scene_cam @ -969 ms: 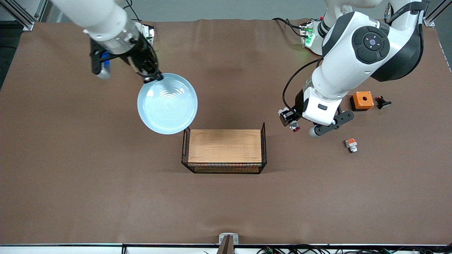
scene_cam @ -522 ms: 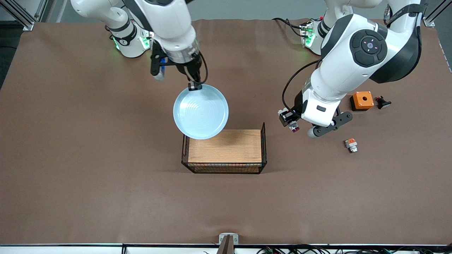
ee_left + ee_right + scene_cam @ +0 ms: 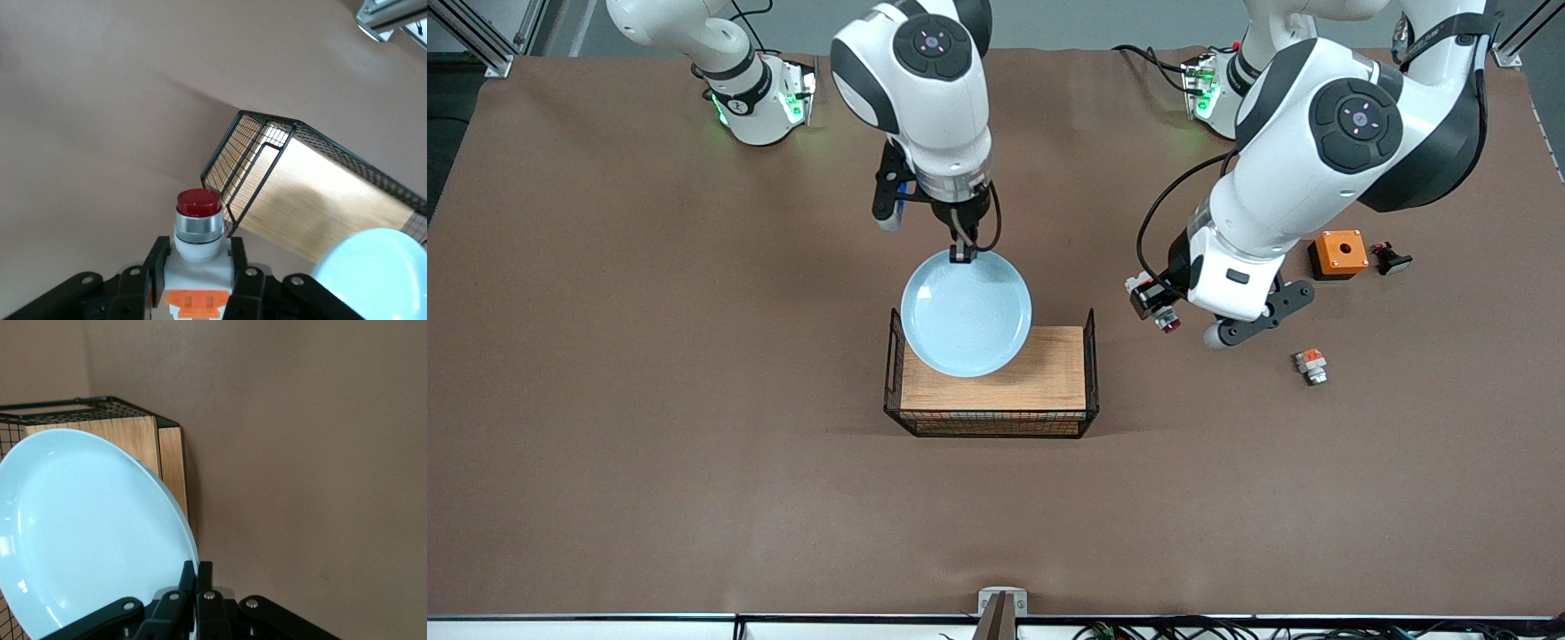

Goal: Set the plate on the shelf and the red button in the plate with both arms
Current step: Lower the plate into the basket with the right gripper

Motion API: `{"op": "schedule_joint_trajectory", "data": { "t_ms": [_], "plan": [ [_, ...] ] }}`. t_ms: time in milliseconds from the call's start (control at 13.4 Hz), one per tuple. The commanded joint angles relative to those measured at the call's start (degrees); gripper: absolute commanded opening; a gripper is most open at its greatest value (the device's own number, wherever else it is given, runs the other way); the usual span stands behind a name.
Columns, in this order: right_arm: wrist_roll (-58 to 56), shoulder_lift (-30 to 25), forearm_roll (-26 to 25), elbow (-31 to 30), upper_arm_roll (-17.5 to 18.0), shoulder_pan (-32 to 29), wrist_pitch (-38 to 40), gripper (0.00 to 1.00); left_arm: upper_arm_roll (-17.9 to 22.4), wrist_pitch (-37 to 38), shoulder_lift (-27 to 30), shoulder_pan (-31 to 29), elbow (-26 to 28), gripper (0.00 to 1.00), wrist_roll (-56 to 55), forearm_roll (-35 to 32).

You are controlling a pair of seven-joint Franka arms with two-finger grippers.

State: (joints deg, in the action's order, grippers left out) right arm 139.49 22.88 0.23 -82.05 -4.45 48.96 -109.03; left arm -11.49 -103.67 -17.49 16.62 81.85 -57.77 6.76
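Right end effector (image 3: pixel 961 255) pinches only the plate (image 3: pixel 967 313) by its rim; it could tilt and slip above the tray (image 3: pixel 993 418), while left end effector (image 3: pixel 1163 313) clamps the red button (image 3: pixel 198 223)

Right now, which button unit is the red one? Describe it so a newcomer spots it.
Start at the wire basket with a wooden floor in the middle of the table. Over the bare table toward the left arm's end from it, the left gripper is shut on the red button. Unlike the loose white-and-orange unit lying on the table, it has a dark red cap above a silver collar.

Pale blue plate (image 3: pixel 967 313) hangs over the wooden tray (image 3: pixel 1049 373); red-capped red button (image 3: pixel 1165 320) is held above the table.
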Motion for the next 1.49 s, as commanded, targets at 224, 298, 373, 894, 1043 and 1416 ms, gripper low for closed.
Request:
{"op": "schedule_joint_trajectory", "data": {
  "t_ms": [224,298,373,894,1043,1416],
  "plan": [
    [4.56,5.94,-2.51,4.35,-0.83,1.93,-2.06,0.00,0.50,0.13,0.08,-0.36,-0.20,0.20,-10.16,2.82],
    [4.82,6.91,-2.52,4.97,-0.83,1.93,-2.32,0.00,0.50,-0.04,0.08,-0.45,-0.20,0.20,-11.30,2.99],
    [4.91,7.70,-2.52,5.24,-0.91,2.02,-2.85,0.00,0.50,-0.04,0.08,-0.45,-0.20,0.21,-13.83,3.08],
    [6.32,11.75,-4.71,6.55,-1.09,2.11,-5.49,0.01,0.59,-0.13,0.08,-1.06,-0.20,0.21,-19.66,3.00],
    [6.23,12.37,-4.97,7.17,-1.18,1.84,-5.49,0.02,0.59,-0.13,-0.26,-1.06,-0.20,0.22,-19.66,3.08],
    [6.23,13.60,-7.26,8.14,-1.18,1.75,-5.40,1.00,0.59,-0.13,-0.36,-1.06,-0.20,0.22,-20.18,3.00]
  ]
}}
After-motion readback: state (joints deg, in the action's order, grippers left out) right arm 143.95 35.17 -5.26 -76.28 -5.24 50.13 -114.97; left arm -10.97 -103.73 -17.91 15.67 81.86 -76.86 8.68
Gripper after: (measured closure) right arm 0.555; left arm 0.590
